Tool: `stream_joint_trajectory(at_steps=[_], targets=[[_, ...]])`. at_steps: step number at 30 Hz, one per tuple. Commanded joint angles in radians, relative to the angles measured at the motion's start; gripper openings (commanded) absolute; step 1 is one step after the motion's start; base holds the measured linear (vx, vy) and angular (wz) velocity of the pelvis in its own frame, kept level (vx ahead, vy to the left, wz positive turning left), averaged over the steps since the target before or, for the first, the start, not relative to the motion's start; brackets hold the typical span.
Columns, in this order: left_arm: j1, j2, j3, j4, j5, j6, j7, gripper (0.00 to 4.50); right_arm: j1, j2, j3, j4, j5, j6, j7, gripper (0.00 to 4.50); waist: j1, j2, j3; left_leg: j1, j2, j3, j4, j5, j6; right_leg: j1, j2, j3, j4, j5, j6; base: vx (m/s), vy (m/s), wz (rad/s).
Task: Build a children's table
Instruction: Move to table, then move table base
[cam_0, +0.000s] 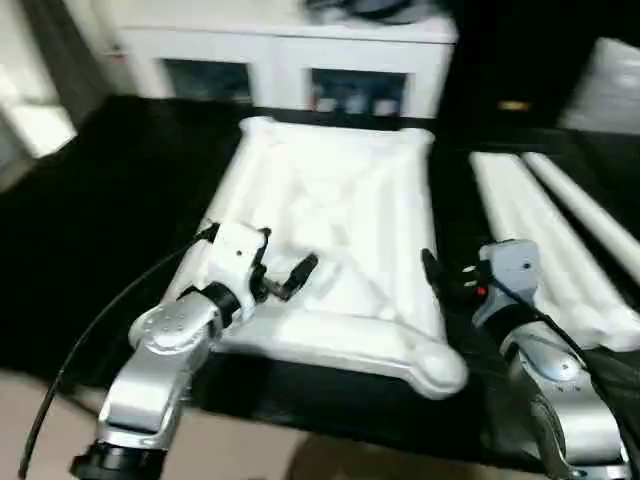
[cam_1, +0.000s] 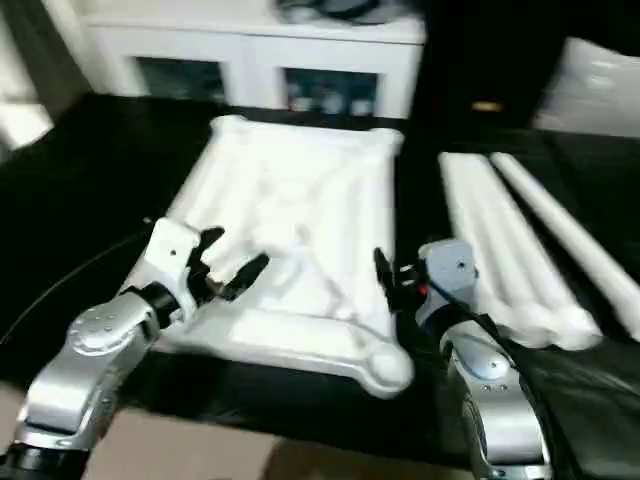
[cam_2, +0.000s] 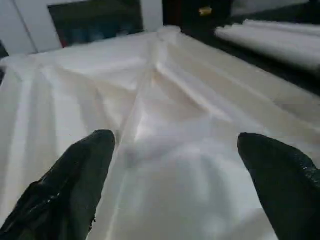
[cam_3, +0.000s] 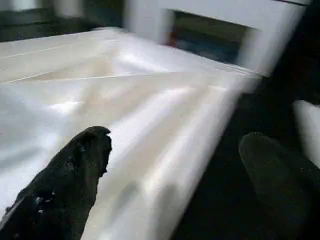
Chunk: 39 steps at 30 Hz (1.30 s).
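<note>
The children's table top (cam_0: 330, 200) lies upside down on a black surface, its ribbed underside up and a round corner socket (cam_0: 440, 368) at the near right. Several long white legs (cam_0: 545, 235) lie side by side to its right. My left gripper (cam_0: 285, 255) hovers open over the top's near left part, and the ribs (cam_2: 165, 115) show between its fingers (cam_2: 82, 175). My right gripper (cam_0: 445, 272) stands open at the top's right edge (cam_3: 165, 150), between the top and the legs, with nothing held.
The black work surface (cam_0: 100, 220) spreads wide to the left of the top. A white cabinet (cam_0: 280, 55) with dark openings stands behind it. The surface's near edge runs just in front of my forearms, with pale floor (cam_0: 250, 450) below.
</note>
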Motion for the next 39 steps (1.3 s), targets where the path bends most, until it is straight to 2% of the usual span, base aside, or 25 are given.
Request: stream_joint_trajectory(at_steps=[1, 2, 4, 6, 8, 11, 13, 15, 19, 20, 22, 25, 26, 27, 28, 29, 30, 31, 32, 33, 35, 36, 37, 38, 39], targets=[[-0.022, 0.025, -0.041, -0.021, -0.010, 0.016, -0.068, 4.47, -0.004, -0.031, 0.008, -0.010, 0.004, 0.007, 0.062, 4.50, -0.009, -0.001, -0.042, 0.009, 0.072, -0.007, -0.085, 0.227, 0.052, 0.059, -0.063, 0.042, -0.046, 0.329, -0.257, -0.080, 0.007, 0.02], [-0.025, 0.035, -0.050, -0.021, -0.011, 0.016, -0.083, 4.47, -0.006, -0.038, 0.008, -0.011, 0.006, 0.009, 0.074, 4.50, -0.006, -0.003, -0.035, 0.009, 0.079, -0.007, -0.095, 0.120, 0.065, 0.058, -0.071, 0.045, -0.056, 0.238, -0.269, -0.080, 0.007, 0.02], [-0.041, 0.070, -0.080, -0.027, -0.019, 0.016, -0.141, 4.47, -0.021, -0.057, -0.010, -0.011, 0.044, 0.029, 0.121, 4.50, -0.011, -0.006, -0.027, 0.007, 0.086, -0.005, -0.110, -0.003, 0.080, 0.059, -0.079, 0.046, -0.067, 0.116, -0.281, -0.085, 0.001, 0.02], [-0.067, 0.104, -0.112, -0.036, -0.027, 0.006, -0.205, 4.47, -0.037, -0.093, -0.024, -0.011, 0.066, 0.044, 0.164, 4.50, -0.014, -0.006, -0.023, 0.014, 0.090, 0.001, -0.120, -0.101, 0.084, 0.053, -0.080, 0.047, -0.075, 0.005, -0.282, -0.089, -0.001, 0.03], [-0.089, 0.111, -0.126, -0.031, -0.029, 0.004, -0.232, 4.20, -0.040, -0.120, -0.020, -0.006, 0.045, 0.039, 0.167, 4.50, -0.018, -0.008, -0.020, 0.013, 0.091, 0.008, -0.127, -0.139, 0.076, 0.051, -0.083, 0.047, -0.085, -0.082, -0.273, -0.095, -0.003, 0.05], [-0.155, 0.108, -0.163, 0.011, -0.025, 0.004, -0.282, 4.08, -0.026, -0.146, -0.041, -0.042, 0.109, 0.095, 0.217, 4.50, -0.022, -0.005, -0.017, 0.013, 0.091, 0.020, -0.126, -0.145, 0.074, 0.044, -0.084, 0.049, -0.096, -0.151, -0.259, -0.067, -0.010, 0.06], [-0.185, 0.100, -0.175, 0.019, -0.024, 0.021, -0.288, 3.77, -0.010, -0.141, -0.054, -0.075, 0.130, 0.093, 0.230, 4.50, -0.023, 0.010, -0.019, 0.006, 0.093, 0.021, -0.126, -0.116, 0.072, 0.045, -0.084, 0.046, -0.093, -0.131, -0.252, 0.000, 0.000, 0.00], [-0.201, 0.090, -0.179, 0.014, -0.033, 0.049, -0.271, 3.63, 0.004, -0.131, -0.058, -0.098, 0.136, 0.075, 0.222, 4.50, -0.025, 0.000, -0.025, -0.001, 0.093, 0.026, -0.122, -0.063, 0.078, 0.047, -0.083, 0.045, -0.090, -0.070, -0.247, 0.000, 0.000, 0.00], [-0.205, 0.053, -0.168, 0.000, -0.026, 0.063, -0.206, 3.63, 0.012, -0.099, -0.065, -0.124, 0.167, 0.110, 0.193, 4.50, -0.030, -0.002, -0.033, -0.009, 0.086, 0.031, -0.114, 0.013, 0.107, 0.048, -0.078, 0.041, -0.084, 0.027, -0.264, 0.000, 0.000, 0.00], [-0.194, -0.001, -0.138, -0.017, -0.021, 0.095, -0.118, 3.63, 0.022, -0.056, -0.075, -0.147, 0.147, 0.133, 0.112, 4.50, -0.031, -0.008, -0.032, -0.010, 0.090, 0.034, -0.113, 0.034, 0.113, 0.047, -0.079, 0.041, -0.082, 0.044, -0.273, 0.000, 0.000, 0.00], [-0.120, -0.071, -0.072, -0.048, 0.007, 0.081, 0.031, 3.63, 0.062, 0.061, -0.129, -0.207, 0.176, 0.188, -0.030, 4.50, -0.028, -0.021, -0.033, -0.011, 0.089, 0.038, -0.113, 0.048, 0.119, 0.045, -0.079, 0.038, -0.086, 0.036, -0.273, 0.000, 0.000, 0.00], [-0.069, -0.097, -0.046, -0.099, 0.024, 0.102, 0.099, 3.63, 0.095, 0.107, -0.121, -0.240, 0.159, 0.198, -0.081, 4.50, -0.028, -0.017, -0.032, -0.011, 0.095, 0.036, -0.119, 0.039, 0.110, 0.040, -0.073, 0.034, -0.087, 0.003, -0.249, 0.000, 0.000, 0.00], [-0.048, -0.109, -0.039, -0.133, 0.036, 0.117, 0.131, 3.63, 0.105, 0.131, -0.118, -0.240, 0.148, 0.196, -0.109, 4.50, -0.032, -0.007, -0.038, 0.033, 0.106, 0.077, -0.098, 0.001, 0.033, 0.001, -0.036, 0.071, -0.113, -0.058, -0.210, 0.000, 0.000, 0.00], [-0.035, -0.122, -0.033, -0.158, 0.044, 0.132, 0.157, 3.63, 0.106, 0.143, -0.123, -0.236, 0.148, 0.199, -0.128, 4.50, -0.027, -0.028, -0.039, 0.013, 0.079, 0.092, -0.099, 0.003, -0.062, 0.014, 0.008, 0.085, -0.092, 0.006, -0.187, 0.024, 0.003, -0.29], [-0.031, -0.130, -0.028, -0.174, 0.050, 0.146, 0.176, 3.63, 0.104, 0.143, -0.122, -0.229, 0.129, 0.196, -0.143, 4.50, -0.017, -0.019, -0.038, 0.017, 0.076, 0.100, -0.100, -0.015, -0.100, 0.001, 0.021, 0.089, -0.093, 0.012, -0.163, 0.011, 0.006, -0.53], [-0.031, -0.133, -0.027, -0.178, 0.053, 0.152, 0.182, 3.63, 0.101, 0.138, -0.120, -0.225, 0.114, 0.195, -0.149, 4.50, -0.018, -0.022, -0.040, 0.037, 0.078, 0.107, -0.101, -0.049, -0.140, -0.018, 0.045, 0.091, -0.090, 0.020, -0.121, 0.011, 0.006, -0.53], [-0.034, -0.139, -0.022, -0.193, 0.056, 0.170, 0.196, 3.63, 0.102, 0.121, -0.112, -0.227, 0.103, 0.207, -0.139, 4.50, -0.009, -0.027, -0.043, 0.049, 0.076, 0.123, -0.095, -0.067, -0.153, -0.034, 0.060, 0.099, -0.094, 0.046, -0.079, -0.008, 0.005, -0.42], [-0.036, -0.143, -0.018, -0.204, 0.057, 0.183, 0.206, 3.63, 0.102, 0.109, -0.107, -0.230, 0.097, 0.216, -0.130, 4.50, -0.012, -0.030, -0.041, 0.052, 0.075, 0.125, -0.094, -0.085, -0.156, -0.038, 0.069, 0.102, -0.089, 0.050, -0.070, -0.010, 0.015, -0.43], [-0.038, -0.150, -0.014, -0.213, 0.059, 0.192, 0.218, 3.63, 0.101, 0.104, -0.103, -0.236, 0.087, 0.216, -0.124, 4.50, -0.008, -0.043, -0.044, 0.041, 0.061, 0.134, -0.086, -0.094, -0.146, -0.030, 0.079, 0.117, -0.093, 0.066, -0.049, -0.010, 0.015, -0.43], [-0.040, -0.157, -0.003, -0.228, 0.060, 0.204, 0.234, 3.63, 0.100, 0.099, -0.106, -0.248, 0.076, 0.225, -0.130, 4.50, -0.009, -0.048, -0.042, 0.034, 0.048, 0.139, -0.075, -0.127, -0.130, -0.034, 0.091, 0.136, -0.100, 0.052, -0.035, -0.011, 0.018, -0.46], [-0.049, -0.173, 0.031, -0.266, 0.057, 0.236, 0.285, 3.63, 0.095, 0.072, -0.109, -0.271, 0.082, 0.240, -0.120, 4.50, -0.007, -0.065, -0.045, 0.006, 0.026, 0.131, -0.062, -0.126, -0.103, -0.009, 0.102, 0.168, -0.106, 0.051, -0.015, -0.017, 0.004, -0.46], [-0.050, -0.175, 0.036, -0.275, 0.059, 0.245, 0.296, 3.63, 0.093, 0.072, -0.112, -0.273, 0.087, 0.243, -0.124, 4.50, -0.006, -0.063, -0.040, -0.006, 0.023, 0.118, -0.063, -0.096, -0.098, -0.010, 0.110, 0.179, -0.110, 0.043, 0.011, -0.017, 0.018, -0.56], [-0.054, -0.173, 0.043, -0.295, 0.070, 0.263, 0.311, 3.63, 0.084, 0.086, -0.122, -0.260, 0.089, 0.226, -0.141, 4.50, -0.015, -0.056, -0.039, 0.009, 0.030, 0.112, -0.063, -0.102, -0.086, -0.030, 0.126, 0.179, -0.116, 0.002, 0.035, -0.018, 0.010, -0.54], [-0.056, -0.173, 0.044, -0.301, 0.074, 0.270, 0.315, 3.63, 0.079, 0.091, -0.125, -0.253, 0.086, 0.211, -0.150, 4.50, -0.015, -0.056, -0.039, 0.009, 0.030, 0.112, -0.063, -0.102, -0.086, -0.030, 0.126, 0.179, -0.116, 0.002, 0.035, -0.018, 0.010, -0.54], [-0.056, -0.173, 0.044, -0.301, 0.074, 0.270, 0.315, 3.63, 0.079, 0.091, -0.125, -0.253, 0.086, 0.211, -0.150, 4.50, -0.025, -0.056, -0.042, 0.033, 0.037, 0.111, -0.054, -0.119, -0.038, -0.053, 0.145, 0.179, -0.131, -0.065, 0.058, -0.021, -0.017, -0.40]])
